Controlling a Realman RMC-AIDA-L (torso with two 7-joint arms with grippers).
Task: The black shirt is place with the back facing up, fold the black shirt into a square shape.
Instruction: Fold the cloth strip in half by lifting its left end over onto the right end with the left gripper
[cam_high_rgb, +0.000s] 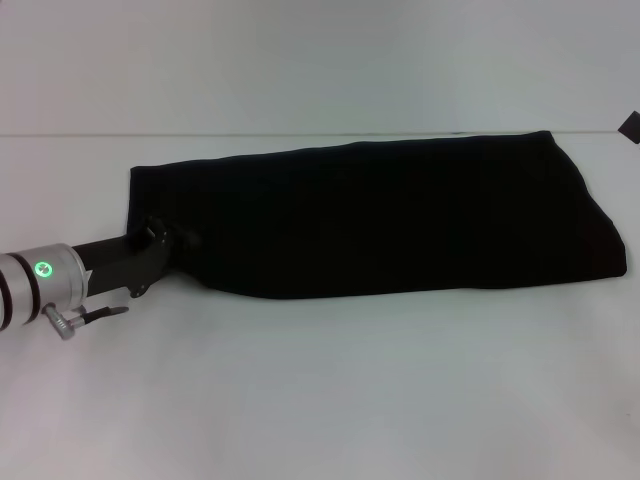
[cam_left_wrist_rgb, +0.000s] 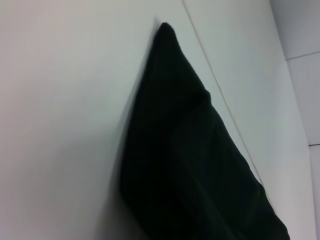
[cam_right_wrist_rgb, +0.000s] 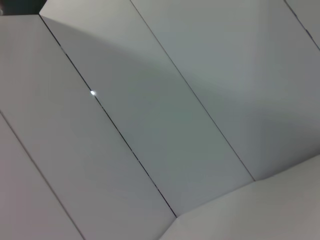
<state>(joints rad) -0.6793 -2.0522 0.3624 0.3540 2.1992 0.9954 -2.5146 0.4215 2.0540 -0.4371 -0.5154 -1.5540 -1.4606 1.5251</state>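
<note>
Lying across the white table (cam_high_rgb: 320, 400), the black shirt (cam_high_rgb: 380, 215) is folded into a long band. The left gripper (cam_high_rgb: 165, 238) meets its left end, fingers lost against dark cloth; its grip can't be told.

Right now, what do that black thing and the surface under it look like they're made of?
The black shirt looks like soft matte fabric: no shine, limp rounded edges, a folded layer showing in the left wrist view. The table looks like a smooth, hard white surface, perhaps laminate. The left gripper is at the shirt's left edge.
</note>
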